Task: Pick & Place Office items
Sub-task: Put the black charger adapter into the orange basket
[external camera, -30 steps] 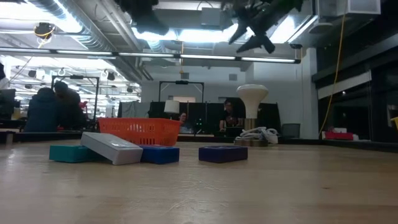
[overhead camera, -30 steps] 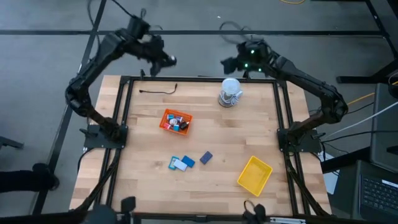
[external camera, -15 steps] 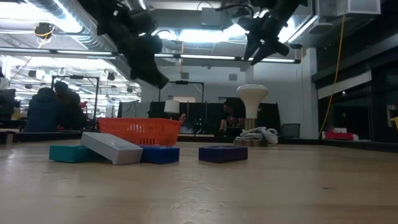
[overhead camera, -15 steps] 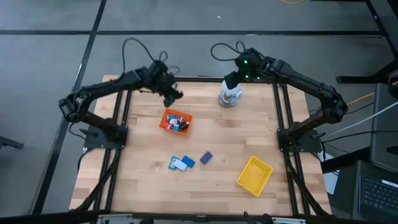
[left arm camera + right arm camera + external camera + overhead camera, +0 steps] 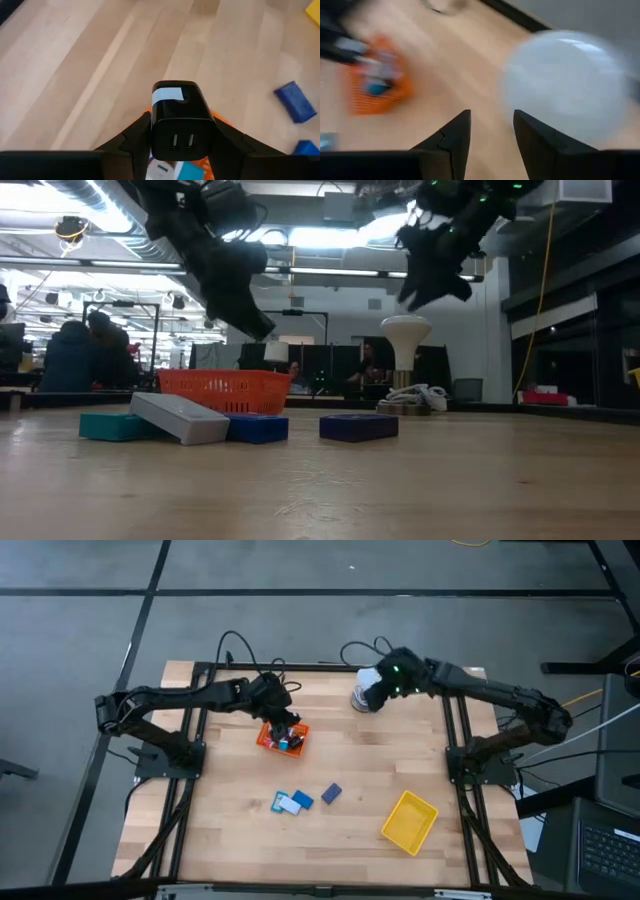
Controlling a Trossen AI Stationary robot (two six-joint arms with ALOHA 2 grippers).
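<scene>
Over the orange tray (image 5: 281, 735), near the desk's (image 5: 240, 840) centre toward ten o'clock, my left gripper (image 5: 182, 145) is clenched on a black charger block (image 5: 181, 122). Other office items (image 5: 293, 802) lie loose toward six o'clock. My right gripper (image 5: 491, 131), fingers parted and empty, hangs by the white lamp (image 5: 366, 690) at twelve o'clock.

1. The basket of small items (image 5: 282, 735) sat left of the table's (image 5: 230, 830) centre.
2. The lamp (image 5: 366, 692) stood at the upper middle.
3. Four blocks (image 5: 293, 802) lay below the basket.
4. The empty tray (image 5: 409, 821) lay at the lower right.
</scene>
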